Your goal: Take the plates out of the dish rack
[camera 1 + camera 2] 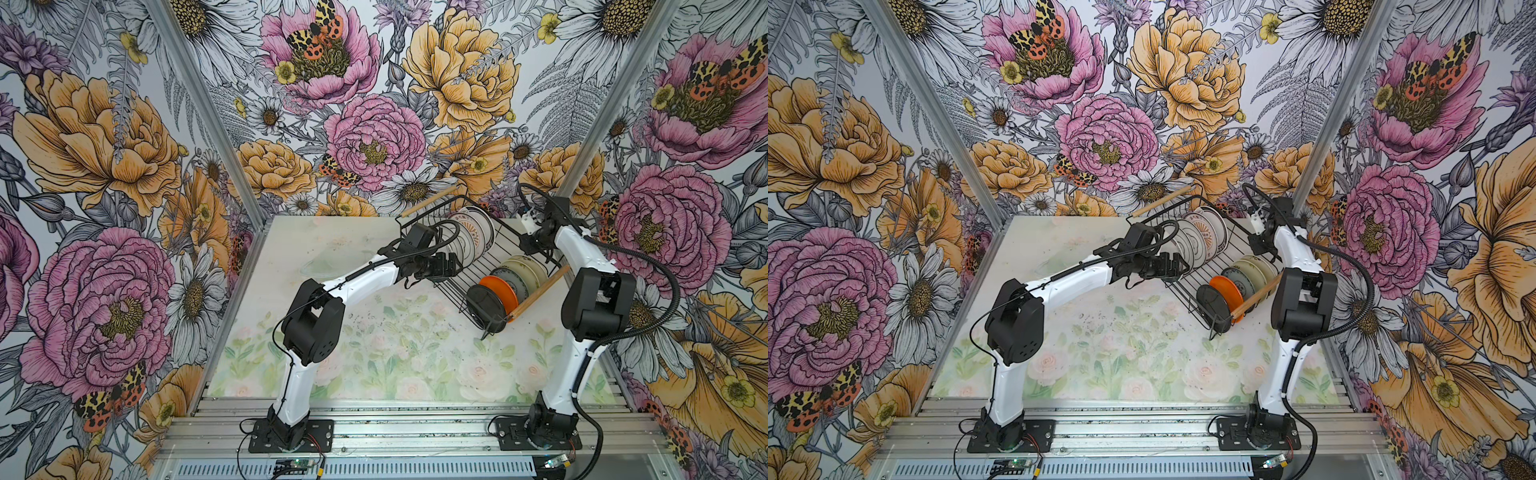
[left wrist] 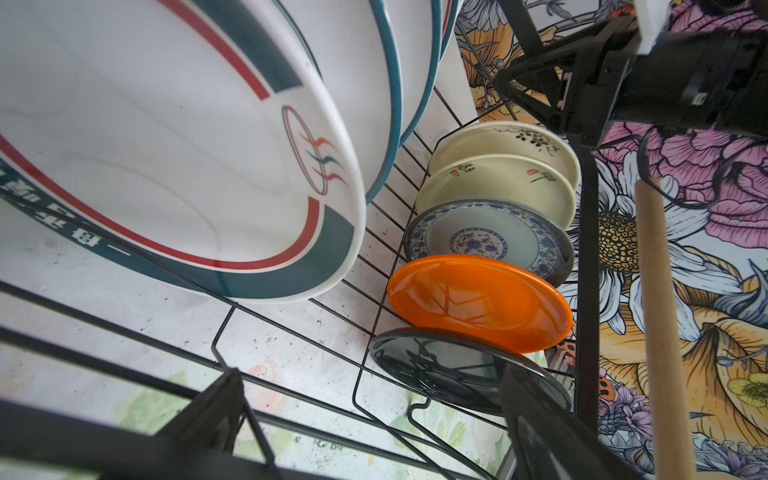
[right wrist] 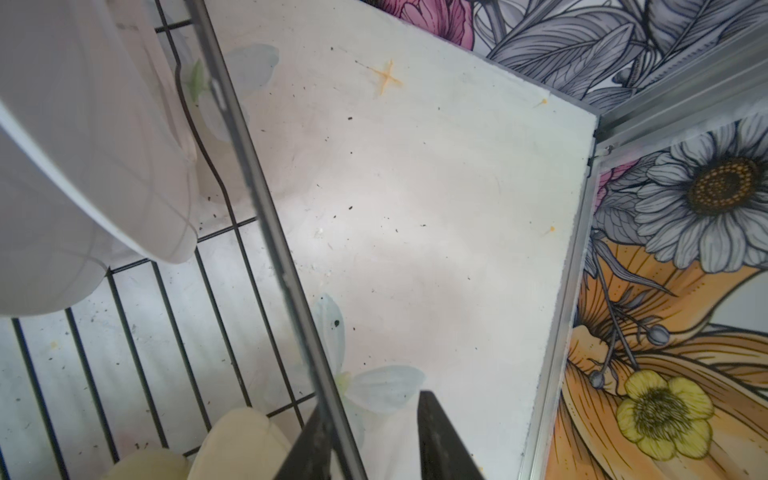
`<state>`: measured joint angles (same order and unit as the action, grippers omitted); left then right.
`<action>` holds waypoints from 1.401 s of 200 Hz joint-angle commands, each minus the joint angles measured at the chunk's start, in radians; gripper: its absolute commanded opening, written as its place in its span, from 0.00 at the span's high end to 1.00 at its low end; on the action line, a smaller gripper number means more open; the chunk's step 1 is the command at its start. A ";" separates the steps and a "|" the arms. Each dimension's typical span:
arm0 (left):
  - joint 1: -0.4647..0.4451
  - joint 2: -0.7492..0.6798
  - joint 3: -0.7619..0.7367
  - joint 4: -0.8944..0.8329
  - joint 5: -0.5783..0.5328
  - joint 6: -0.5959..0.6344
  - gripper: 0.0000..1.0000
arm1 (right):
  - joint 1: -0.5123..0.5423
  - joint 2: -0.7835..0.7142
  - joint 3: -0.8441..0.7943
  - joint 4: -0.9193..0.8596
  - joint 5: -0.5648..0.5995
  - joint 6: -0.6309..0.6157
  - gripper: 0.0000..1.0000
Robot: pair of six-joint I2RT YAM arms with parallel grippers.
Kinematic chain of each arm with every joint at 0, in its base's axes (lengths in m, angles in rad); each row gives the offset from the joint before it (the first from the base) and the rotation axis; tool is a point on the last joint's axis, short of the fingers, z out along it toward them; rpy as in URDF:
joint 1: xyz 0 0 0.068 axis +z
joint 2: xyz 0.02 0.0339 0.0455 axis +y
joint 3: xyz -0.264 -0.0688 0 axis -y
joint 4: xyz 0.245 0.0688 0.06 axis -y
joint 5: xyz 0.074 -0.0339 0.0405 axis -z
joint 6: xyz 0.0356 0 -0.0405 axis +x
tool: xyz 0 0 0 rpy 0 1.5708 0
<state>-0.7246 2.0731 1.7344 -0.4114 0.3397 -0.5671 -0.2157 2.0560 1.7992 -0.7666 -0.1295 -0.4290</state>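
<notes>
Straddling the dish rack (image 3: pixel 266 232) rim, in right wrist view alone: right claw (image 3: pixel 370 405), narrow; left claw (image 2: pixel 370 374) wide.

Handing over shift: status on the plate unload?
Left gripper open beside white plates. Right gripper astride rack rim, grip unclear. Plates all in rack, none on table.

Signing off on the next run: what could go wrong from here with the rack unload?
1. The open left gripper sits right at the dish rack wires; advancing could snag them and shove the rack.
2. The white teal-rimmed plates lean together, so pulling one may tip its neighbours.
3. The right gripper straddles the rack's rim; any sideways move may drag it.
</notes>
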 commanded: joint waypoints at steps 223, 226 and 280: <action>-0.054 0.013 0.005 -0.063 0.006 0.076 0.01 | -0.119 -0.034 0.054 -0.013 -0.091 0.067 0.23; -0.053 0.009 0.001 -0.064 0.001 0.078 0.01 | -0.119 -0.037 0.054 -0.013 -0.091 0.069 0.23; -0.039 -0.033 -0.036 -0.094 -0.055 0.126 0.01 | -0.119 -0.092 0.061 -0.007 -0.114 0.097 0.14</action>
<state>-0.7780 2.0888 1.7313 -0.4526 0.3389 -0.4889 -0.3317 2.0411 1.8191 -0.7769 -0.2157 -0.3569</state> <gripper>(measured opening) 0.987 0.841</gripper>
